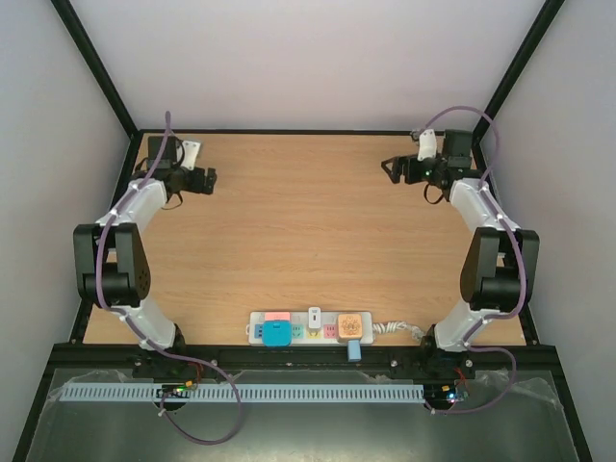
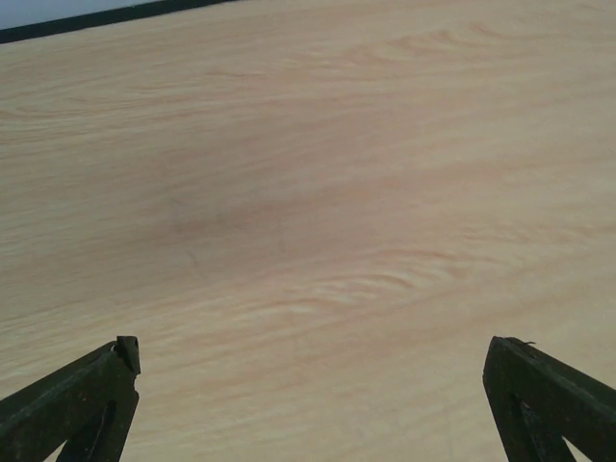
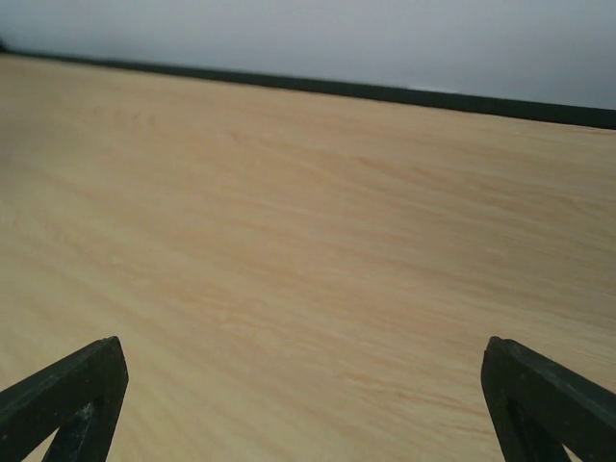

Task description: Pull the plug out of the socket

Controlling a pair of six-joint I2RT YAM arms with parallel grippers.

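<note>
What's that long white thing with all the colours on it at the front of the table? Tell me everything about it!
It is a white power strip that looks like plastic. It lies flat along the near edge of the wooden table, with a row of pastel outlets on top. A teal plug, a small white plug and an orange-brown square plug sit in it. Its white cord curls off to the right.
</note>
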